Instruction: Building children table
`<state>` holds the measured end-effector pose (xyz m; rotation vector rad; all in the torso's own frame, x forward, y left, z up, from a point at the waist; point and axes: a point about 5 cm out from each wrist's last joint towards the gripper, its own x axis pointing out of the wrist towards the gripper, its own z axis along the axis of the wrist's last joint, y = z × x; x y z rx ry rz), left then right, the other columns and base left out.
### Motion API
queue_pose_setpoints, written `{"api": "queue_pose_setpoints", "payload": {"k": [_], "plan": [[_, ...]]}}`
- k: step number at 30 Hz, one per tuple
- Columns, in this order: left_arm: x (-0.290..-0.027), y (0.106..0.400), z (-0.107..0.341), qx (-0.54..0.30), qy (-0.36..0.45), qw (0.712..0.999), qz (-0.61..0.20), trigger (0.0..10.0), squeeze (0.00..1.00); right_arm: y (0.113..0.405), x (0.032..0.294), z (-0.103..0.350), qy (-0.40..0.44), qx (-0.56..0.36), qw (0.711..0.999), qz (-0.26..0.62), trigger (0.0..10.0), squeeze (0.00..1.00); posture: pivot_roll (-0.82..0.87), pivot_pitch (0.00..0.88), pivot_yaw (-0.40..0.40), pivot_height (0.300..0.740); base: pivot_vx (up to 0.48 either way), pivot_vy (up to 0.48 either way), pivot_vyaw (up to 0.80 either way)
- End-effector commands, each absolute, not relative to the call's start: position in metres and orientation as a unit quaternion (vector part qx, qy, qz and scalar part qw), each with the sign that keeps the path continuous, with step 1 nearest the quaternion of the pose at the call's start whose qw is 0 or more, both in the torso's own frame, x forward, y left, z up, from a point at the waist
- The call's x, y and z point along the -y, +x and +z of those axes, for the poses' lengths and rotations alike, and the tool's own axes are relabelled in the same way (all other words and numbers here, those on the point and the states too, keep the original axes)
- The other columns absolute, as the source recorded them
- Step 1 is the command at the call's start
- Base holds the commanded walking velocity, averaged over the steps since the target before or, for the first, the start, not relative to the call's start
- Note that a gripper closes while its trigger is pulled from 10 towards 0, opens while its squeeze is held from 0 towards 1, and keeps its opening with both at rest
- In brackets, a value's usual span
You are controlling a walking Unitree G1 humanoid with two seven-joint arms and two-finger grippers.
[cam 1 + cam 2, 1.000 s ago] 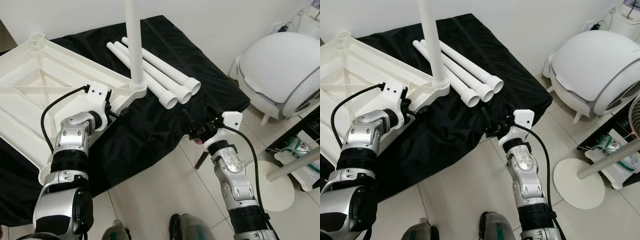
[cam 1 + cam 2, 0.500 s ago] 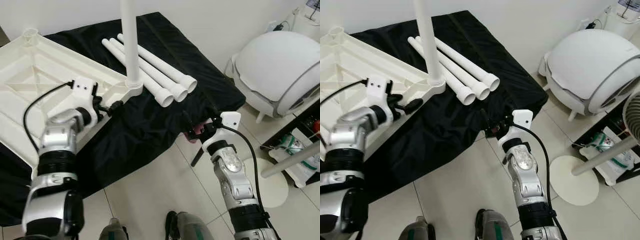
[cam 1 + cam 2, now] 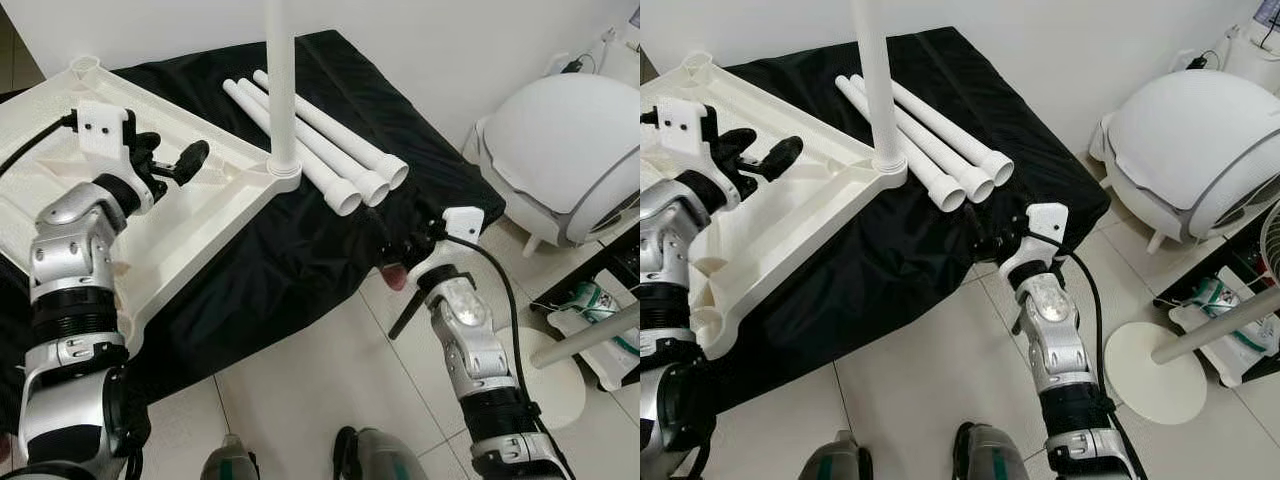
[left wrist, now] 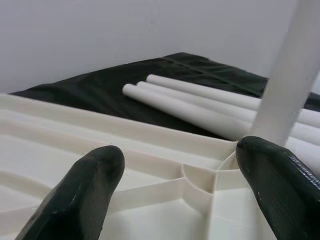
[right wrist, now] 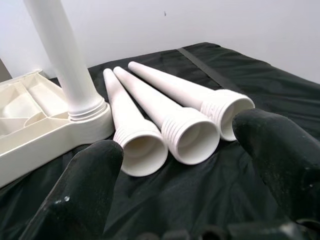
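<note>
Left gripper (image 3: 170, 165) has lifted off the tabletop's edge, fingers apart, over the tabletop (image 3: 190, 215); one leg stands fixed; three legs (image 3: 330, 150) lie waiting; right gripper (image 5: 175, 190) gapes before them, empty

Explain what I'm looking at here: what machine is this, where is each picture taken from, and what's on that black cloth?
A humanoid robot is assembling a child's table. Two pictures come from its head, looking down; two from its wrists, along each pincer's fingers. On the black cloth lies an upturned white tabletop with one leg already standing in a corner socket. Three loose legs lie beside it. The left pincer is open over the tabletop; the right pincer is open, facing the loose legs. Neither holds anything.
</note>
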<state>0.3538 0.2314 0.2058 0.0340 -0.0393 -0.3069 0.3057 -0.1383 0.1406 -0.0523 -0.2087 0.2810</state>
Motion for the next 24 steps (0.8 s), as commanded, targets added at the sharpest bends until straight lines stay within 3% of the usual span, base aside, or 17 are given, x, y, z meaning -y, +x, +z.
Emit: {"api": "queue_pose_setpoints", "payload": {"k": [1, 9, 18, 24], "plan": [[-0.232, 0.355, 0.200, 0.015, 0.021, 0.992, -0.121, 10.0, 0.00, 0.307, 0.140, 0.139, -0.028, 0.101, 0.985, 0.139, 10.0, 0.00, -0.04, 0.022, -0.020, 0.740, 0.000, 0.000, 0.00], [-0.249, 0.357, 0.184, 0.050, -0.101, 0.993, 0.025, 10.0, 0.00, 0.313, 0.133, 0.142, -0.018, 0.112, 0.983, 0.143, 10.0, 0.00, -0.03, 0.020, -0.032, 0.740, 0.000, 0.000, 0.00], [-0.267, 0.348, 0.181, 0.098, -0.094, 0.984, 0.112, 10.0, 0.00, 0.320, 0.131, 0.145, -0.012, 0.115, 0.985, 0.129, 10.0, 0.00, -0.02, 0.022, -0.045, 0.740, 0.000, 0.000, 0.00], [-0.256, 0.340, 0.168, 0.109, -0.071, 0.985, 0.112, 10.0, 0.00, 0.326, 0.132, 0.145, -0.012, 0.109, 0.988, 0.112, 10.0, 0.00, -0.02, 0.023, -0.050, 0.740, 0.000, 0.000, 0.00]]}}
